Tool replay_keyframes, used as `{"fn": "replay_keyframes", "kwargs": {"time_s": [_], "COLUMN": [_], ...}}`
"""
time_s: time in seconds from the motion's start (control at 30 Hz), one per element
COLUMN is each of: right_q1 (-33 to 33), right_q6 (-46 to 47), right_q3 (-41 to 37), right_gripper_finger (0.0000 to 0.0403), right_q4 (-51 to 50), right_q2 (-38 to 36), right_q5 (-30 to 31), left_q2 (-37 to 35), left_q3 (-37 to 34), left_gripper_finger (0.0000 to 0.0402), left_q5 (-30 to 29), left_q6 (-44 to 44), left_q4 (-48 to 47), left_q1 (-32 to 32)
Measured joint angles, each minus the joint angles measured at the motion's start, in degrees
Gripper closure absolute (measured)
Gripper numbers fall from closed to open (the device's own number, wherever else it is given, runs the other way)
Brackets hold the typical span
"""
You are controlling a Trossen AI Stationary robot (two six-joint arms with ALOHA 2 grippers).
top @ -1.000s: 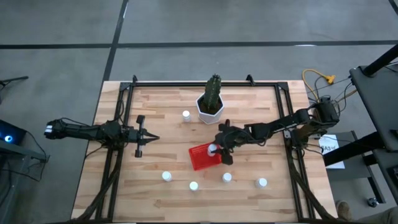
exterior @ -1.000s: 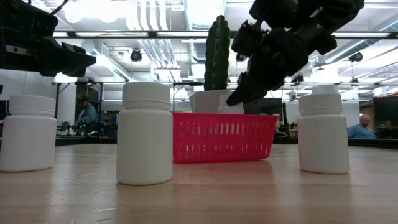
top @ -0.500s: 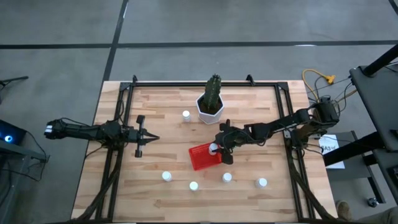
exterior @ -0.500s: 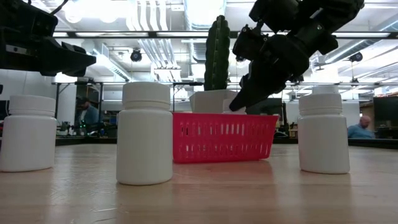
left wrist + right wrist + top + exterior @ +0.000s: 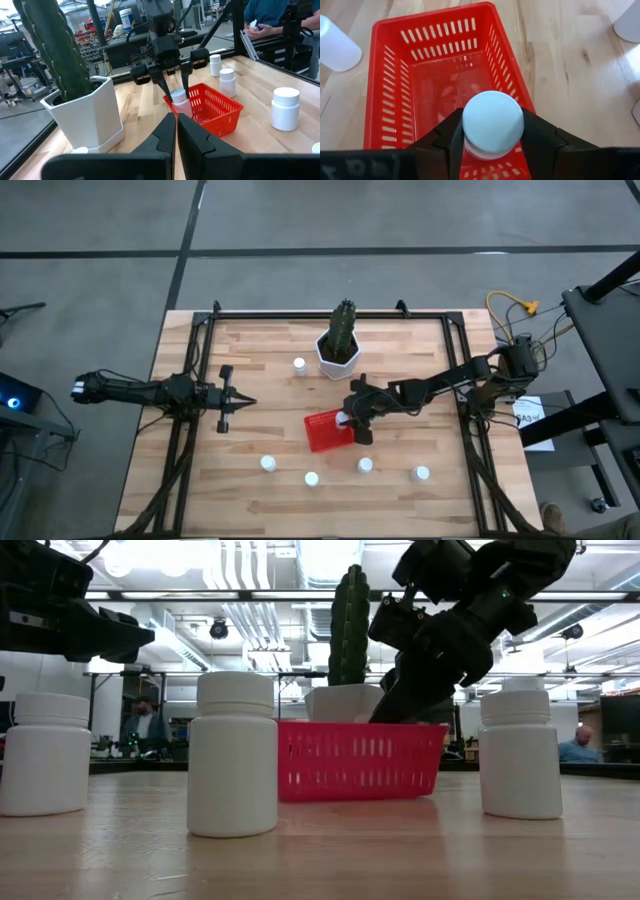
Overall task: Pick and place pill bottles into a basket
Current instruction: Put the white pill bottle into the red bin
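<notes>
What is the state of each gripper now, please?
Left gripper: shut, holding nothing.
Right gripper: shut on a pill bottle, over the basket.

- Light falls evenly from overhead; from above, my bench [image 5: 400, 350] is bright with only faint, short shadows.
- At bench height, ceiling lights [image 5: 330, 555] at 12 o'clock blow out to glare, leaving my arms as dark silhouettes.
- My right wrist picture shows a soft sheen on the basket [image 5: 395, 75] floor.
- My own fingers, nearest both wrist cameras, look blurred.
</notes>
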Motion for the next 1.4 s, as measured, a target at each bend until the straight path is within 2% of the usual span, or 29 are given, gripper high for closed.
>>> {"fn": "replay_keyframes", "kwargs": {"time_s": [0.37, 0.57, 0.7, 1.4], "right_q1": [0.0, 0.04, 0.04, 0.04], "right_q6": [-0.56, -0.12, 0.05, -0.21], "right_q3": [0.6, 0.6, 0.6, 3.37], "right_gripper_finger": [0.0254, 0.0168, 0.0147, 0.0166], "right_q4": [-1.54, -1.46, -1.2, -1.55], "right_q2": [0.02, 0.04, 0.04, 0.0], "right_q5": [0.66, 1.79, 1.83, 1.42], "left_q2": [-0.02, -0.02, -0.02, -0.04], "left_q3": [0.0, 0.0, 0.0, 0.0], "left_gripper_finger": [0.0402, 0.0402, 0.0402, 0.0402], "left_q5": [0.0, 0.0, 0.0, 0.0], "left_q6": [0.02, 0.01, 0.0, -1.36], "left_q4": [-0.02, -0.02, -0.02, 0.0], "left_q1": [0.0, 0.0, 0.02, 0.0]}}
